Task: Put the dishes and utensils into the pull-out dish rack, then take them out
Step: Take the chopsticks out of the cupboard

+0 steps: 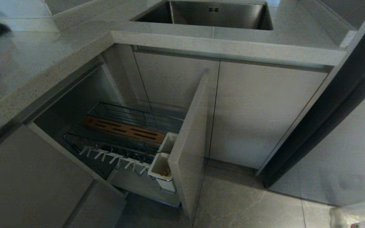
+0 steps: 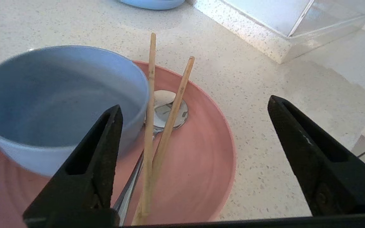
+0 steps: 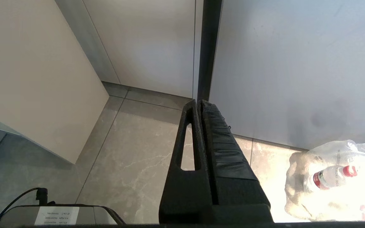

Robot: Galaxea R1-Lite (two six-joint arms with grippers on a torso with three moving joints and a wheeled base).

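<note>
Kitchen: pale speckled table (image 2: 249, 79), steel sink (image 1: 211, 14) at top centre of the head view.
Pull-out dish rack (image 1: 122, 136): drawn out at lower centre of the head view, holding no dishes.
Plate (image 2: 201, 164): salmon-pink, on the table, centre of the left wrist view.
Bowl (image 2: 59, 104): blue-grey, upright on the plate's left part.
Chopsticks (image 2: 160, 126): lying on the plate just beside the bowl, crossing a silver utensil (image 2: 166, 110).
Left gripper (image 2: 195, 110): spread wide above the plate, holding nothing.
Right gripper (image 3: 200, 106): fingers pressed together, above the floor (image 3: 131, 158) near a plastic bag (image 3: 334, 180).
</note>
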